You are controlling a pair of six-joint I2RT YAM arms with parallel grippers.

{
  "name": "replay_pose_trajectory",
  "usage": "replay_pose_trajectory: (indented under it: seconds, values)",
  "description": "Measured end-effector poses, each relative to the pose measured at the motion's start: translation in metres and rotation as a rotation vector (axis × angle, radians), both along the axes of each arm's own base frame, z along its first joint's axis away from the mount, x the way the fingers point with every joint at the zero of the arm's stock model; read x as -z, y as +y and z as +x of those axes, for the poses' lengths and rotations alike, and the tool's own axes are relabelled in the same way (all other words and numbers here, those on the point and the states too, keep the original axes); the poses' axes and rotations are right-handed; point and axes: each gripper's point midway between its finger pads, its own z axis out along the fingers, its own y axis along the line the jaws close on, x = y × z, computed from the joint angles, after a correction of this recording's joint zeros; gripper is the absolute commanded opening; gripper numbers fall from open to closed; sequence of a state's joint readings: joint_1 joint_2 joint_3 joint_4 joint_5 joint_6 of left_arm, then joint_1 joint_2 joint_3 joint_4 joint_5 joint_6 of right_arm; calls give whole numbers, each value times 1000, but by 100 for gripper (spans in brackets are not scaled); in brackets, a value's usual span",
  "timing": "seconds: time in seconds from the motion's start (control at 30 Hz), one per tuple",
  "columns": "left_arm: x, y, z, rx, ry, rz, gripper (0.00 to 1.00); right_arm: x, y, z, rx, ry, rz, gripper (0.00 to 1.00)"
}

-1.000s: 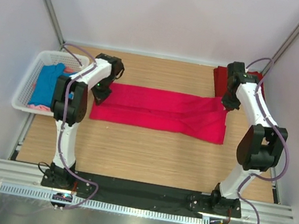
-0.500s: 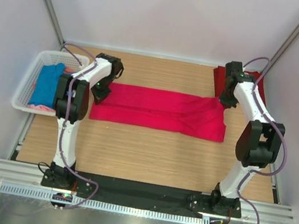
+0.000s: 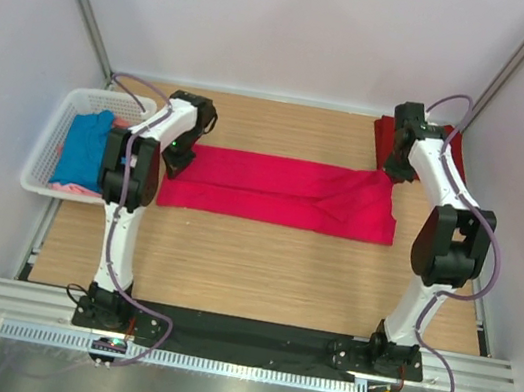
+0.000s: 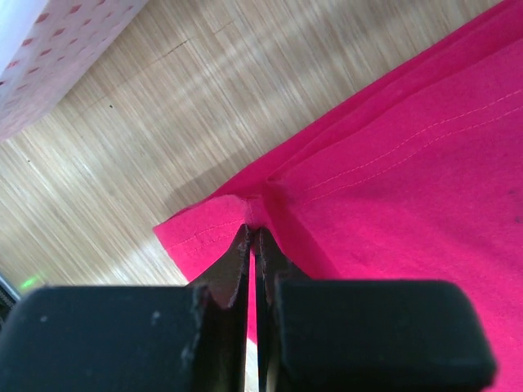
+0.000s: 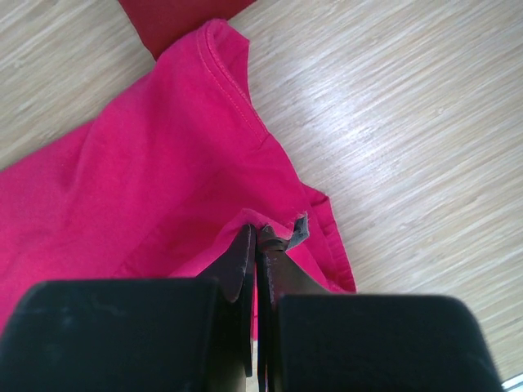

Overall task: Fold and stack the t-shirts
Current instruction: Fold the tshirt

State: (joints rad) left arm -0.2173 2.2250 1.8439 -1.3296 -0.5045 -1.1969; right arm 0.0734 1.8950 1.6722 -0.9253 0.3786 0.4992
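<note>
The left gripper (image 4: 252,233) has its jaws pressed together on a small raised fold at the left end of the bright pinkish-red t-shirt (image 3: 283,192), very close to the hem. The right gripper (image 5: 256,233) is closed in the same way on a thin pinch of cloth at the right end of this shirt, near the sleeve edge. The shirt lies between them as a long, already narrowed band across the middle of the counter (image 3: 260,267). Just beside its right end, in the far right corner, is the darker red t-shirt (image 3: 383,136). A blue t-shirt (image 3: 82,149) and a pale pink t-shirt (image 3: 65,188) wait in the white basket (image 3: 46,140) at the left. I think the main risk is the small amount of cloth in each pinch: if the arms lift or pull apart too strongly, one end can slip out and the band will fall crooked. It is also not clear that every layer is caught, so the lower layers may remain behind and open the fold. The right arm works very near the darker red shirt and could drag it.
</note>
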Motion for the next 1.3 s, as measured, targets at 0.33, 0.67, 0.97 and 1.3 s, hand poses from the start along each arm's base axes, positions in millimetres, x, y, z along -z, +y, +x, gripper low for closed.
replay_pose_trajectory:
  seconds: [0.33, 0.67, 0.97, 1.3]
  values:
    - [10, 1, 10, -3, 3, 8, 7, 18, -1, 11, 10, 25, 0, 5]
    - [-3, 2, 33, 0, -65, 21, 37, 16, 3, 23, 66, 2, 31, 53]
    - [-54, -16, 17, 176, -109, -48, 43, -15, 49, -22, 62, -37, 207, 47]
    - [-11, -63, -49, 395, 33, -280, 47, 56, 109, -86, 93, 147, 357, 46]
